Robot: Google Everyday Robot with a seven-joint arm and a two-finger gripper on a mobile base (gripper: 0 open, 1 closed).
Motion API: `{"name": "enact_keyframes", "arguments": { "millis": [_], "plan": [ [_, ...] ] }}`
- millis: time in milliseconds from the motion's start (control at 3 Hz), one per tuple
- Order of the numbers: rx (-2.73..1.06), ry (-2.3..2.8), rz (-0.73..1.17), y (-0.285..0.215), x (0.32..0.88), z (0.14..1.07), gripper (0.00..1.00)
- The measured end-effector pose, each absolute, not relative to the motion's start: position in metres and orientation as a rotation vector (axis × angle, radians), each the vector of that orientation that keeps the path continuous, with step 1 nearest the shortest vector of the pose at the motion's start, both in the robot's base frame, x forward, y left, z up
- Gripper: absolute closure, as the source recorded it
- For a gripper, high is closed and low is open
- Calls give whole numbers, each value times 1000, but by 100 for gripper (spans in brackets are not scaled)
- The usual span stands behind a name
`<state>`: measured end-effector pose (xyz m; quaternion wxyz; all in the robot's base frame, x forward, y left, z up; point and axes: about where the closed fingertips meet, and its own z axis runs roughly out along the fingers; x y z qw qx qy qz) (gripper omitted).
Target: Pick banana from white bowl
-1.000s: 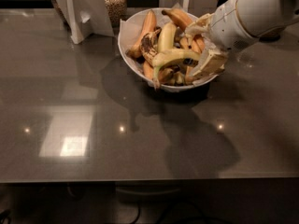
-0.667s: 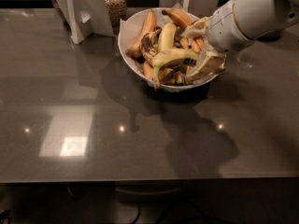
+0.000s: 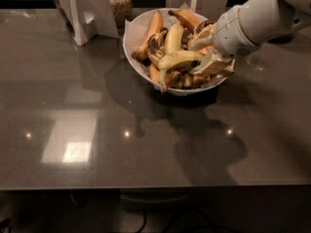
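Grasp phase, pick not complete. White bowl (image 3: 130,50) sits near the counter's far edge, right of its middle. It holds a heap of bananas on a paper lining (image 3: 132,27).

Target banana (image 3: 179,58) is the pale yellow-green one lying crosswise on top of the heap. Its stem droops over the bowl's near rim and its other end runs toward the arm. Orange-brown banana (image 3: 154,29) leans on the bowl's left wall; blackened ones lie underneath.

Gripper (image 3: 203,56) is down inside the bowl on its right side, at the target's right end, reaching in from the counter's right edge. Contact looks likely. Whether it is closed on the fruit or merely around it, cannot tell.

Next move, as I judge it: confirm a firm hold, then lift straight up. The stem must clear the rim without dragging neighbours or tipping the bowl.

Glass jar (image 3: 119,2) and white stand (image 3: 83,14) stand along the far edge, left of the bowl.
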<state>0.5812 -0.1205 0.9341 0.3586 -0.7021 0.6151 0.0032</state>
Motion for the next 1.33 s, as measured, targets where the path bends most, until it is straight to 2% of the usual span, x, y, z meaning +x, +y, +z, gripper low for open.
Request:
{"name": "enact_keyframes", "arguments": {
  "millis": [667,1333],
  "plan": [
    [-1821,1540,26,-108,581,940,99],
    [-1844,1576,9,-106,572,959,100]
  ]
}}
